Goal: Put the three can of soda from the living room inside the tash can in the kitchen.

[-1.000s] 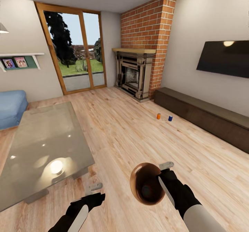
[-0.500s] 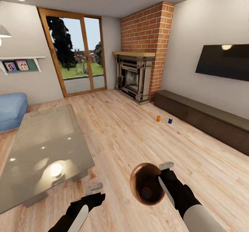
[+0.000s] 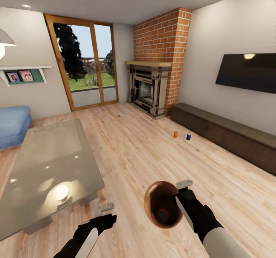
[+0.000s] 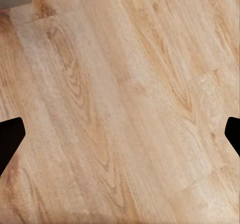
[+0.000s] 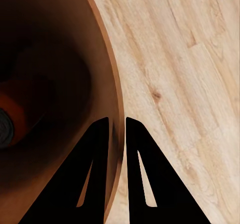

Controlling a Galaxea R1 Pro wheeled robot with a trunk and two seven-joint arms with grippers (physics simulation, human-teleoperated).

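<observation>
While right claw (image 3: 180,196) pinches the tash can (image 3: 163,204) rim, left claw (image 3: 103,208) gapes wide over light wood floor (image 3: 153,154); two soda cans (image 3: 175,134) stand near the dark cabinet (image 3: 230,135).

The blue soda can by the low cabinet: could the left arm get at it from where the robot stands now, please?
Probably not yet. The blue soda can stands on the floor far ahead, beside the orange can, while the left gripper hangs open and empty close to the robot. The floor between looks free, so driving closer should do it.
</observation>
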